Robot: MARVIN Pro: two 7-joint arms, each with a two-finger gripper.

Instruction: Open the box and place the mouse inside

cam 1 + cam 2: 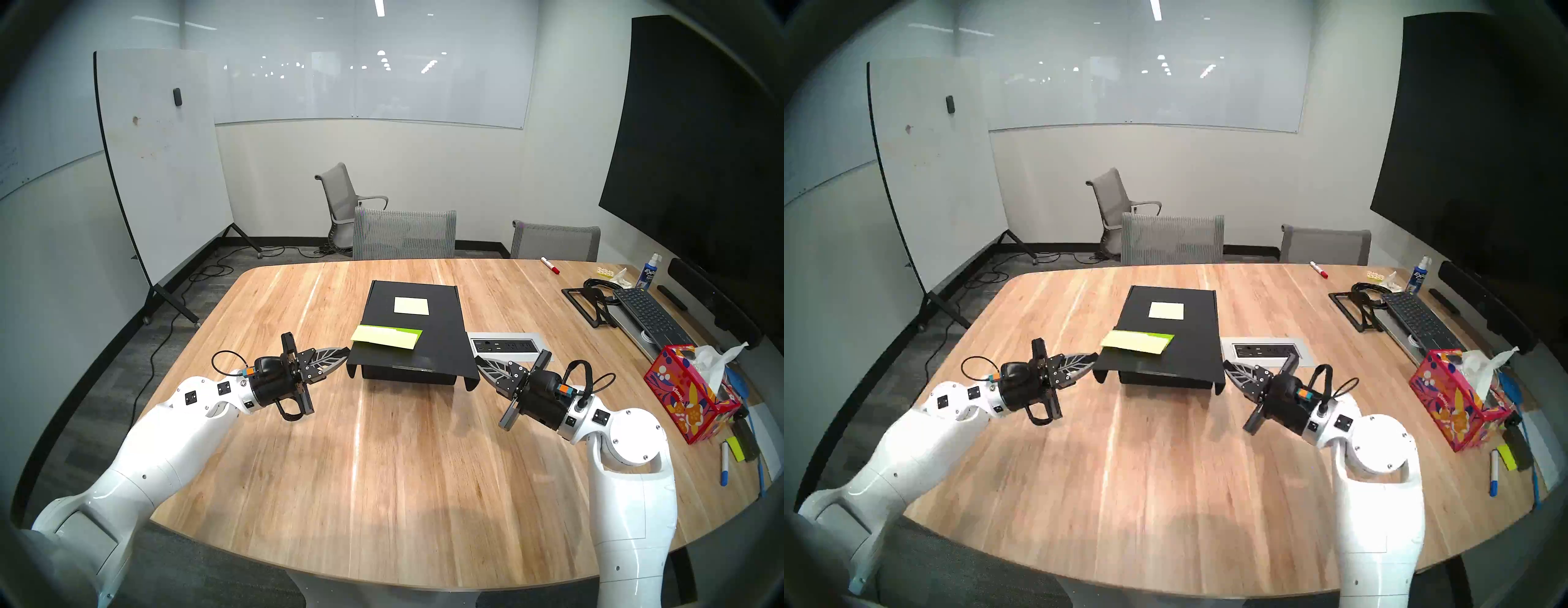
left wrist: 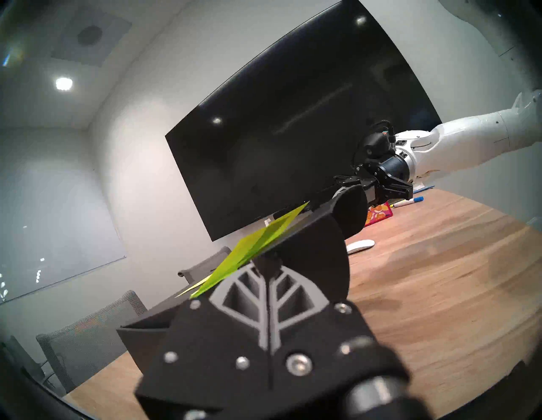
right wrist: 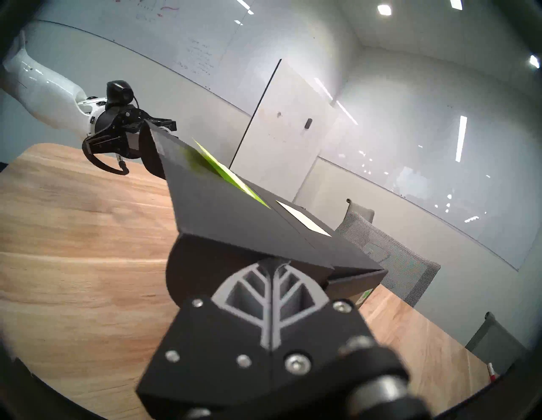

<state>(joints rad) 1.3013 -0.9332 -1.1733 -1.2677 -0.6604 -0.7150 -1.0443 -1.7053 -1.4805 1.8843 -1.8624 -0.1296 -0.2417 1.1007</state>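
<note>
Pincers both closed, we are propping the box (image 1: 409, 331) lid: left pincer (image 1: 344, 353) and right pincer (image 1: 478, 361) under its side edges. Mouse (image 2: 360, 245) is lying on the table (image 1: 382, 458) beyond. Lid could be slipping off the tips, unclamped.

The near half of the table (image 1: 382, 467) lies bare between the two arms, wide enough for either to sweep across. The box (image 1: 441, 322) stands in the middle, its lid (image 1: 432, 352) raised at the near edge, leaving a low gap beneath (the mouse (image 2: 360, 245) lies off to the right on the wood). The left gripper (image 1: 345, 353) and right gripper (image 1: 477, 361), fingers pressed together, flank the lid's side flaps. To the right, a tissue box (image 1: 687, 395), pens (image 1: 724, 463) and keyboard (image 1: 649, 316) crowd the edge. The far left is open wood.
</note>
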